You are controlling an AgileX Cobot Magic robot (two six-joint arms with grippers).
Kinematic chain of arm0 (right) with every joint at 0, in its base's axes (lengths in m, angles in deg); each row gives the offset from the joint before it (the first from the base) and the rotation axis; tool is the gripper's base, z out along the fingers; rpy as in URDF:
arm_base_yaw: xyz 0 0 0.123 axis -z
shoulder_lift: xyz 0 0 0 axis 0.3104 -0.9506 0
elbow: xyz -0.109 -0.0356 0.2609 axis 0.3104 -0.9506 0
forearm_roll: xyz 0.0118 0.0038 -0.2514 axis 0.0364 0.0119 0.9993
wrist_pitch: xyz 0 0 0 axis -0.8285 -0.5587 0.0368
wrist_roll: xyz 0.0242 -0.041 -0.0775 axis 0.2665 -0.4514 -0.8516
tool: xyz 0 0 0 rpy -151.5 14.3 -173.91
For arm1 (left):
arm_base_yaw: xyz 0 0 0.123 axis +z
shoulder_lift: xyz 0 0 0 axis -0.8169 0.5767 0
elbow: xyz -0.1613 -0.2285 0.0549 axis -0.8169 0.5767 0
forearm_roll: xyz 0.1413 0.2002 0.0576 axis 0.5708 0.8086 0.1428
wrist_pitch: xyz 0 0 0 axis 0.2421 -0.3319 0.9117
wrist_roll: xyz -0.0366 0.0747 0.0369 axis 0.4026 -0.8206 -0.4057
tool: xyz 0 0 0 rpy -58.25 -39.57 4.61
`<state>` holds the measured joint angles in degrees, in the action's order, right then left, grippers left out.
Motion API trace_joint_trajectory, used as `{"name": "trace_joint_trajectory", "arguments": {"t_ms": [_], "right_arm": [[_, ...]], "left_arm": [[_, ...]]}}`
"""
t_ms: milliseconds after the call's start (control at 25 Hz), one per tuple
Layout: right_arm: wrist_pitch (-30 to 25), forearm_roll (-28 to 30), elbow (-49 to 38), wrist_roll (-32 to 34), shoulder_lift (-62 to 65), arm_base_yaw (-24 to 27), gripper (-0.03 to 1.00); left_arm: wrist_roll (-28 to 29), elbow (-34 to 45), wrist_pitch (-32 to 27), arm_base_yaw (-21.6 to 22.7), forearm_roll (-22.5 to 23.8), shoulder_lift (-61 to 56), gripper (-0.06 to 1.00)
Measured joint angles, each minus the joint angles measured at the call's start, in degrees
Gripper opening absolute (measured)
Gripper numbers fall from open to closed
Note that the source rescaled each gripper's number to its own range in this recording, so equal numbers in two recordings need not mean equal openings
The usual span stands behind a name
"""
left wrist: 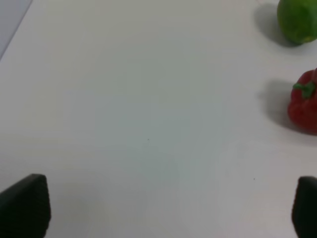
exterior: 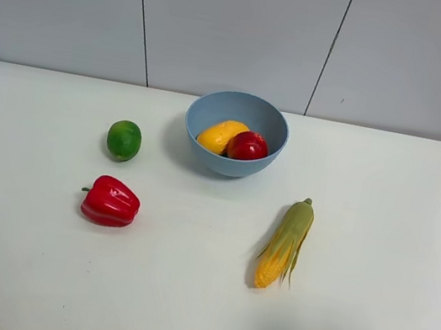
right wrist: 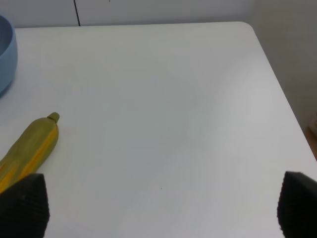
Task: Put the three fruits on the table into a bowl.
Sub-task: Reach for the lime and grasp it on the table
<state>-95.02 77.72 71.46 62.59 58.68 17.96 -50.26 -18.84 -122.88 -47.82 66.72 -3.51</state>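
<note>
One fruit, the lime (exterior: 124,139), lay on the tabletop (exterior: 366,310) behind the pepper (exterior: 111,201), with the left hand (left wrist: 163,206) wide open and empty nearby, apparently poised for it. The mango (exterior: 220,135) and red fruit (exterior: 248,146) sat in the bowl (exterior: 205,104), and the right hand (right wrist: 161,204) gaped empty beside the corn (exterior: 285,243).

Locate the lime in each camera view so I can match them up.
Exterior high: lime left of the bowl, behind the pepper.
Left wrist: lime cropped at the frame's corner, beside the pepper.
Right wrist: not in view.
Shared landmark: the pepper, next to the lime in both views showing it.
</note>
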Motion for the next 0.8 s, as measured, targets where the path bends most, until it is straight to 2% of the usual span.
{"name": "trace_joint_trajectory", "arguments": {"t_ms": [800], "right_arm": [[0.0, 0.0, 0.0, 0.1, 0.0, 0.0, 1.00]], "left_arm": [[0.0, 0.0, 0.0, 0.0, 1.4, 0.0, 1.00]]}}
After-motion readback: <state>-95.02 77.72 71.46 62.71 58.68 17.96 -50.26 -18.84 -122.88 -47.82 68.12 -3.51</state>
